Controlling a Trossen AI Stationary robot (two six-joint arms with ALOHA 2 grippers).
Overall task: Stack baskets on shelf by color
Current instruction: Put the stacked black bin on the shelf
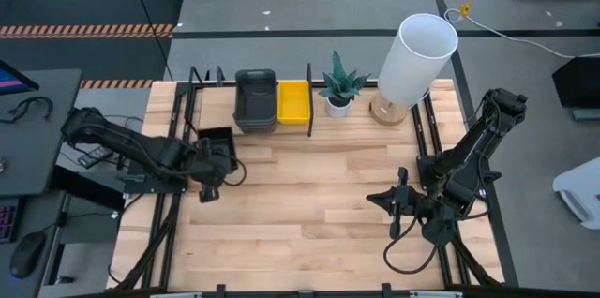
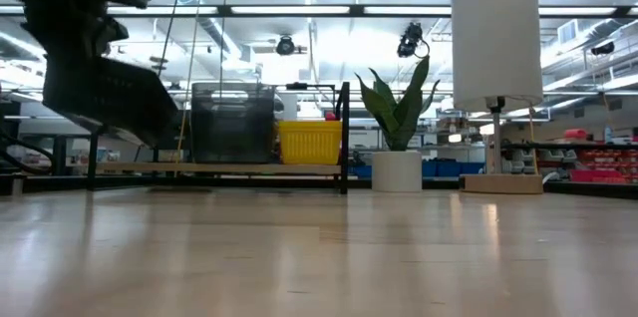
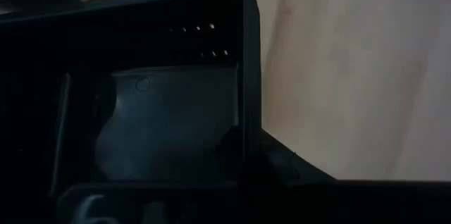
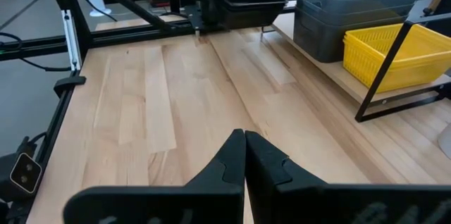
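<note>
In the high view the left gripper (image 1: 214,157), left of centre, is holding a black basket (image 1: 216,139) with its fingers clenched on the rim, lifted above the surface (image 1: 300,195). Grey baskets (image 1: 255,101) and a yellow basket (image 1: 292,101) are sitting side by side on the shelf (image 1: 216,101) at upper centre. The right gripper (image 1: 382,197) is waiting at lower right, fingers pressed together, empty.

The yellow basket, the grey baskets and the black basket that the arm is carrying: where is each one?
yellow basket (image 1: 292,101): high view, on its inner floor.
grey baskets (image 1: 255,103): high view, inside the top one of the stack.
black basket (image 4: 248,0): right wrist view, on its side wall.
</note>
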